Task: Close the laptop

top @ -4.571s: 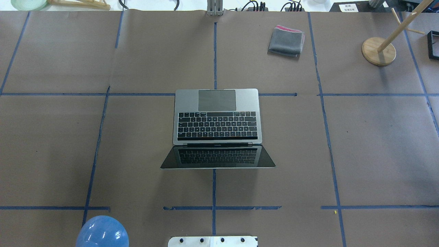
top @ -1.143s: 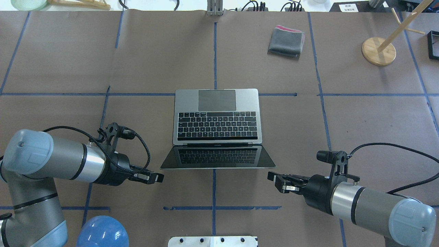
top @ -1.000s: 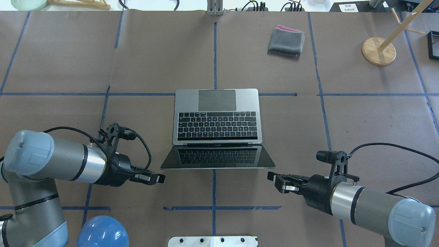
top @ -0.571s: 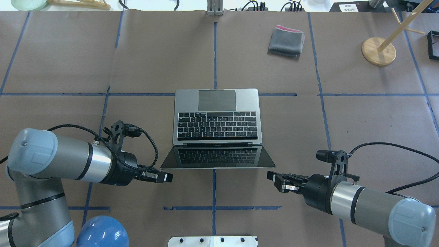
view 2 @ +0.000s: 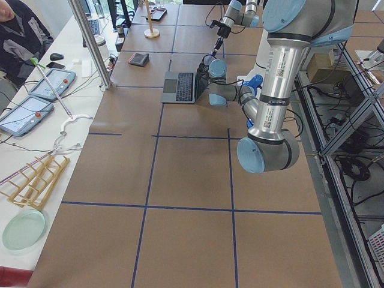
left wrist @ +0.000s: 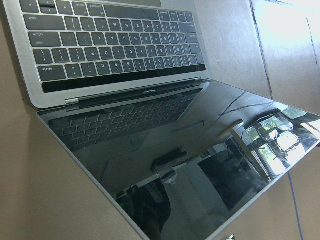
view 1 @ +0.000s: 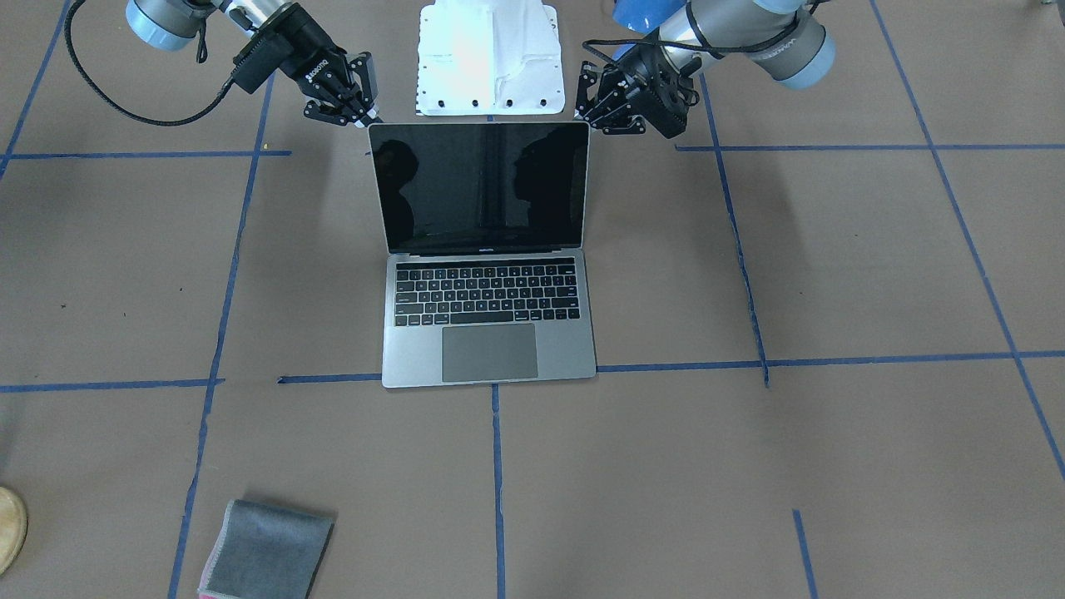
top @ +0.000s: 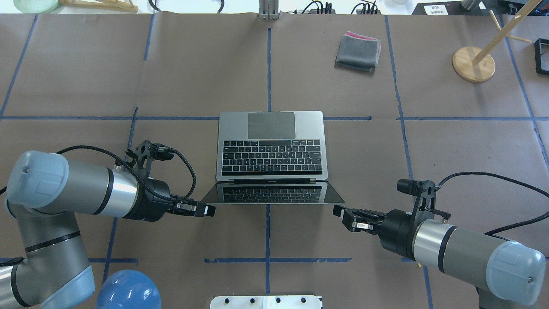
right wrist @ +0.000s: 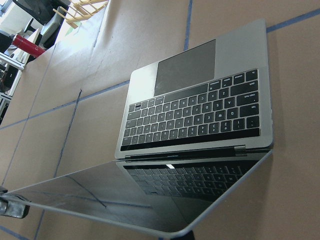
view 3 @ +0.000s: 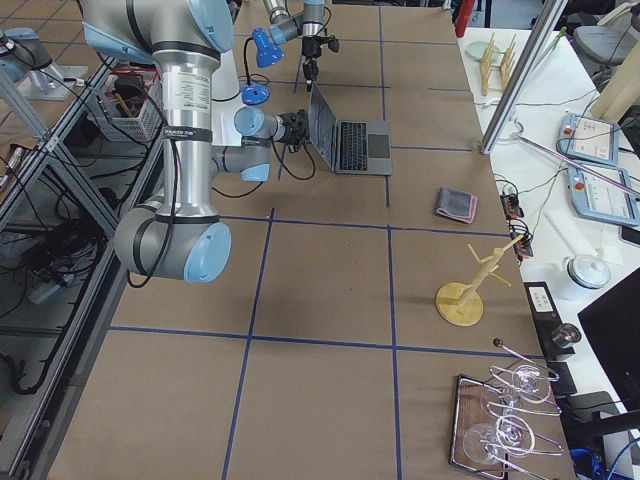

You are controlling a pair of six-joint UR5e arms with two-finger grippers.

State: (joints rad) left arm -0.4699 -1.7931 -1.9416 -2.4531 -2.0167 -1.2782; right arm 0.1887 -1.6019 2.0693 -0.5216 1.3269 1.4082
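Find the laptop (top: 271, 146) open in the middle of the surface (top: 429, 141), base flat, trackpad end away from the robot, lid leaning back past upright toward the robot with the black screen facing up. Note the left gripper (top: 206, 209) just beside the lid's top corner on the robot's left, slightly behind the lid's edge, and the right gripper (top: 343, 213) just beside the opposite top corner. Read both as fully shut and holding nothing. Cannot confirm contact with the lid from any view.

Step in hand, by judgement: getting behind the lid's top edge to start the swing. To do it well:
- Set finger backs against the grey rear of the lid, not the glass.
- Push from both corners evenly to avoid twisting the hinge.
- Follow the arc about the hinge, forward first, then down.
- Expect the base to slide toward its trackpad end on the paper if pushed too flat; bias the force downward once past upright.
- Slow near the keys and keep fingertips clear of the closing gap.
- Ignore the grey cloth (top: 358, 51), well beyond the laptop's trackpad end.
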